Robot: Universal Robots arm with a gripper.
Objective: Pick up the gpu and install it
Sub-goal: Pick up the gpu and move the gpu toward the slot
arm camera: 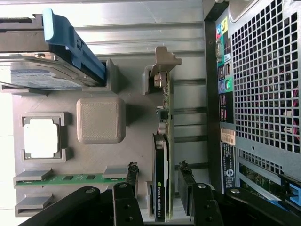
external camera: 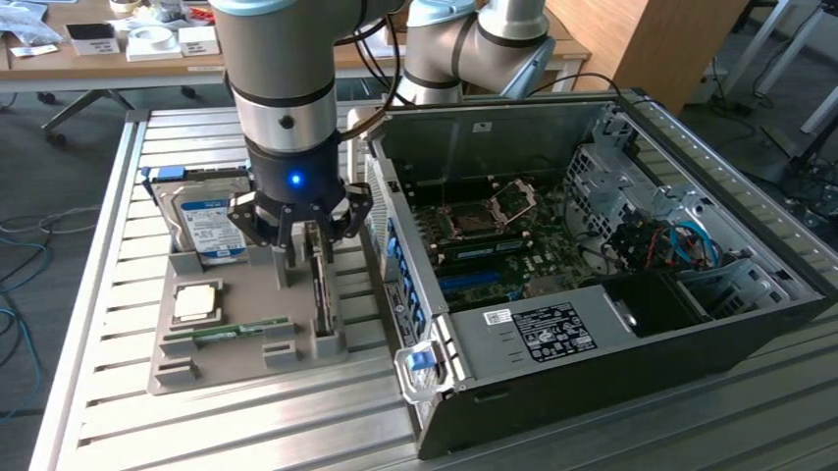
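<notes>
The gpu (external camera: 321,289) stands on edge in a slot of the grey holder tray (external camera: 216,368), next to the open computer case (external camera: 733,324). In the wrist view the gpu (arm camera: 160,155) is a thin dark card with a green-lettered black shroud. My gripper (external camera: 309,234) hangs directly over its shrouded part. The gripper (arm camera: 159,175) is open. One of its black fingertips (arm camera: 133,173) is on each side of the card, with a small gap to it on both sides.
On the same tray are a silver hard drive (external camera: 210,231) with a blue label, a square CPU (external camera: 196,301) and a green RAM stick (external camera: 242,331). The case's rear panel (arm camera: 263,94) sits close beside the gpu. The motherboard (external camera: 504,240) lies exposed inside.
</notes>
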